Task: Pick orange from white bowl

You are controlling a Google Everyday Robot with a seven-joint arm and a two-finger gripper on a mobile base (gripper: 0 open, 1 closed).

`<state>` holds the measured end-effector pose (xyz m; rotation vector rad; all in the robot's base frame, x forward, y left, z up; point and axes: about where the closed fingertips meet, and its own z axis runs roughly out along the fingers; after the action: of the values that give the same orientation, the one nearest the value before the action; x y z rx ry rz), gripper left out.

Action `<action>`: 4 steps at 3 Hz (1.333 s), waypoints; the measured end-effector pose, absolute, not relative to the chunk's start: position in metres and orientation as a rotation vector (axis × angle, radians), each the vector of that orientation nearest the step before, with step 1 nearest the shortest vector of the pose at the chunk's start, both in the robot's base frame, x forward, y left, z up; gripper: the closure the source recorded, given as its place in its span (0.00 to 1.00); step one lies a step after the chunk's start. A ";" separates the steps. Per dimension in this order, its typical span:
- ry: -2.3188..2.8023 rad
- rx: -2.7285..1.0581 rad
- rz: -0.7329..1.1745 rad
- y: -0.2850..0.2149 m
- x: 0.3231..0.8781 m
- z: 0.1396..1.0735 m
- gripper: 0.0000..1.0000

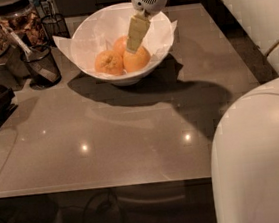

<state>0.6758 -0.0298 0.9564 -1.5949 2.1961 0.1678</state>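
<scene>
The white bowl is set near the far edge of the table, at 12 o'clock, and wide bare tabletop is left toward 6 o'clock. A black mesh cup is seen at the bowl's 9 o'clock. The orange is held in the bowl. The gripper is lowered inside, its tip at the orange's 11 o'clock. Whether it is spread or closed cannot be told.

We have one view, looking steeply down across the surface. At the far end, the gripper hangs over the white bowl.
</scene>
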 end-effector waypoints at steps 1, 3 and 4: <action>2.207 -1.615 0.165 -0.026 0.681 0.946 0.32; 2.253 -1.637 0.177 -0.023 0.692 0.918 0.31; 2.276 -1.638 0.187 -0.025 0.695 0.906 0.30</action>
<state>0.6950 -0.0253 0.9060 -1.6379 2.2760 0.1873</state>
